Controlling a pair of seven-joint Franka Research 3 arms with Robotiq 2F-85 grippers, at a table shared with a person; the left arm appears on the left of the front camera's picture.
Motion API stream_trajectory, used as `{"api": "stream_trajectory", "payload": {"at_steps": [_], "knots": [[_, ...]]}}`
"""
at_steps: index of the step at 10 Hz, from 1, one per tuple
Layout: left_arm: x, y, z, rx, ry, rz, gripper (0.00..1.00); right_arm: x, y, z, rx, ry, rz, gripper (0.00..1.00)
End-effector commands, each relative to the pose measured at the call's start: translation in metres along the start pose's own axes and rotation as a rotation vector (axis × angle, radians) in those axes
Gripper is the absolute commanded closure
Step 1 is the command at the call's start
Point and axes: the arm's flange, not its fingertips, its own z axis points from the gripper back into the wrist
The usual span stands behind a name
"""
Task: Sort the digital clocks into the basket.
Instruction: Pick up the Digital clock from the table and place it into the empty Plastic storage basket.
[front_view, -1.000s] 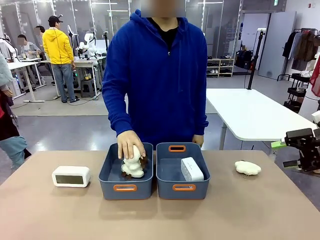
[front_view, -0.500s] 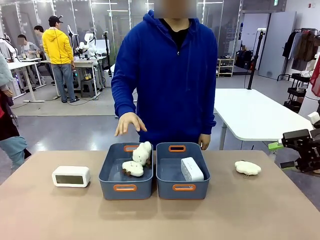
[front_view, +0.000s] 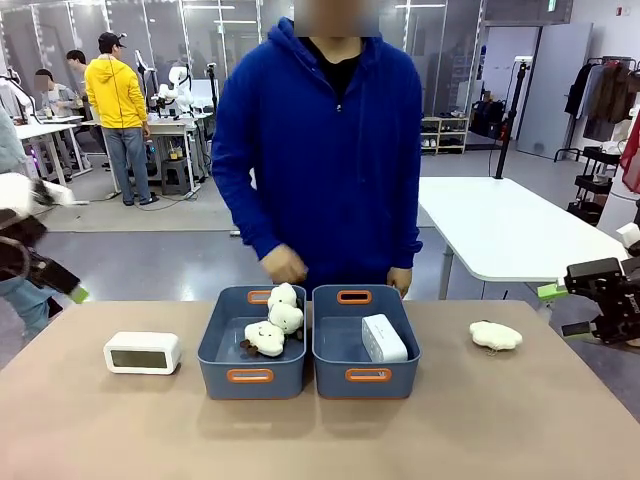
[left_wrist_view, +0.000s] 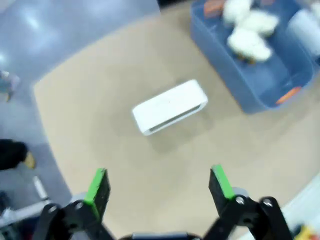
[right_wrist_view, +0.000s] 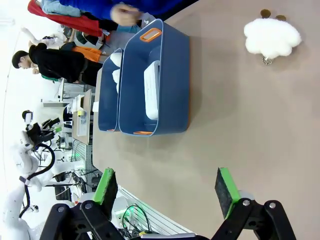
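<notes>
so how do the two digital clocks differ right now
The left clock stands on the table, grey screen facing the front camera. The right clock lies inside the right basket, turned end-on, screen unseen. Both are white with rounded corners.

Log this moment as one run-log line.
left claw: open, facing loose digital clock | right claw: open, empty | second digital clock: in right basket | plush toys: in left basket, one on table at right
</notes>
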Motion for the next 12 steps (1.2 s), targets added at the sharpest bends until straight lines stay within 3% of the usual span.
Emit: {"api": "stream_trajectory", "payload": {"at_steps": [1, 2, 4, 5, 6, 8, 10, 12], "knots": [[0.009, 0.025, -0.002, 0.062, 0.063, -0.233, 0.0, 0.003, -0.001, 0.002, -0.005, 0.014, 0.013, 0.0], [0.0, 0.0, 0.0, 0.0, 0.0, 0.0, 0.0, 0.003, -0.001, 0.002, -0.005, 0.014, 0.013, 0.0], [0.0, 0.0, 0.0, 0.0, 0.0, 0.0, 0.0, 0.003, -0.001, 0.002, -0.005, 0.014, 0.013, 0.0], [0.006, 0.007, -0.012, 0.013, 0.058, -0.088, 0.0, 0.003, -0.001, 0.002, -0.005, 0.014, 0.013, 0.0], [0.016, 0.005, -0.024, 0.059, 0.052, -0.27, 0.0, 0.003, -0.001, 0.002, -0.005, 0.014, 0.013, 0.0], [0.058, -0.006, -0.077, 0.008, 0.045, -0.656, 0.0, 0.003, -0.001, 0.002, -0.005, 0.014, 0.013, 0.0], [0.067, -0.005, -0.093, -0.076, 0.055, -0.744, 0.0, 0.003, -0.001, 0.002, -0.005, 0.014, 0.013, 0.0], [0.084, -0.008, -0.126, -0.115, 0.106, -0.94, 0.0, 0.003, -0.001, 0.002, -0.005, 0.014, 0.013, 0.0]]}}
